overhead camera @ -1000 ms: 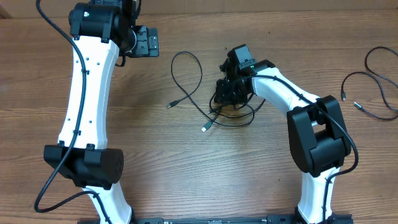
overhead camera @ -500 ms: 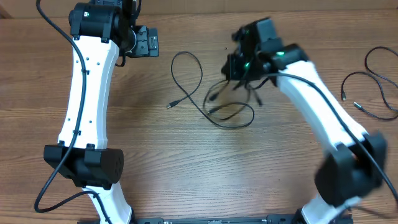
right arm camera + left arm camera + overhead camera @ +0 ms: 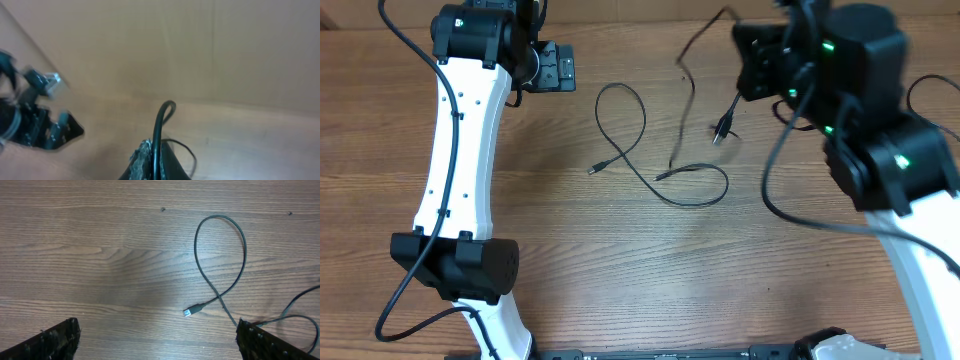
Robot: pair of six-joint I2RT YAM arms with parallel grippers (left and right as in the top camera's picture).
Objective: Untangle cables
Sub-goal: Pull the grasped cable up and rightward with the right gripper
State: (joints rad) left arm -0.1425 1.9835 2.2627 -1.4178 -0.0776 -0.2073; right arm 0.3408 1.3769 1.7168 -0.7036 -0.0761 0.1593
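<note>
Largely cropped right gripper (image 3: pixel 152 162): pinched one cable (image 3: pixel 160 125); view was blurred.
Left gripper (image 3: pixel 161 342): stood wide, empty; only fingertips showed.

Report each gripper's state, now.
Left gripper: open, empty.
Right gripper: shut on a black cable.

A brown desk (image 3: pixel 620 280) with wood grain running side to side fills the view. Two tiny dark specks (image 3: pixel 163 209) dot its top.
</note>
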